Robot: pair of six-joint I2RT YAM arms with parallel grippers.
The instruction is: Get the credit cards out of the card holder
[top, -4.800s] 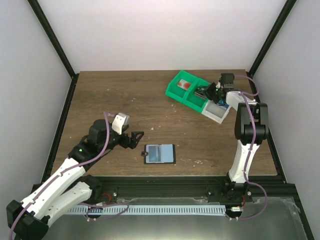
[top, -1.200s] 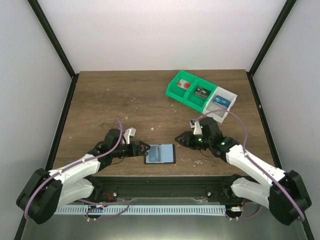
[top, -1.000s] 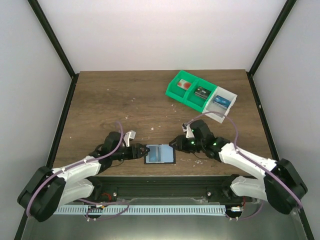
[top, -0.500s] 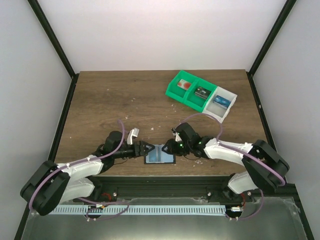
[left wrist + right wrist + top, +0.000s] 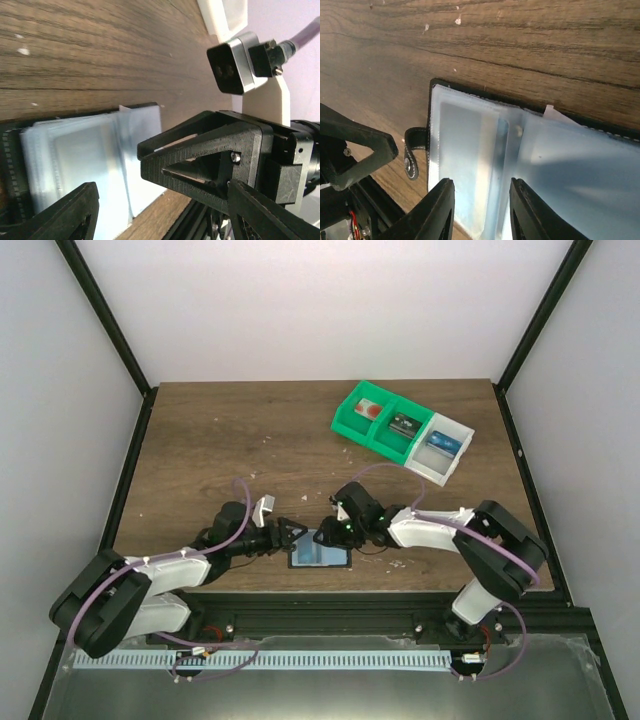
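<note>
The card holder [image 5: 322,551] lies open and flat near the table's front edge, black-edged with two pale blue-grey panels [image 5: 470,145] and a small side tab [image 5: 412,152]. My left gripper [image 5: 291,533] is low at its left edge, jaws open wide, nothing between them [image 5: 162,212]. From the right, my right gripper [image 5: 330,532] hovers over the holder's left panel, open, both fingers just above the clear sleeve [image 5: 482,210] without holding it. A pale rectangle shows through that sleeve; I cannot tell if it is one of the credit cards.
A green two-part bin [image 5: 358,426] with a white bin [image 5: 452,464] joined to it stands at the back right, holding a red, a dark and a blue card. In the left wrist view the right arm's finger [image 5: 210,150] crosses close in front.
Both arms have closed in on the card holder. The right gripper moved left from beside the holder to above it. The left gripper edged right to the holder's left side.
</note>
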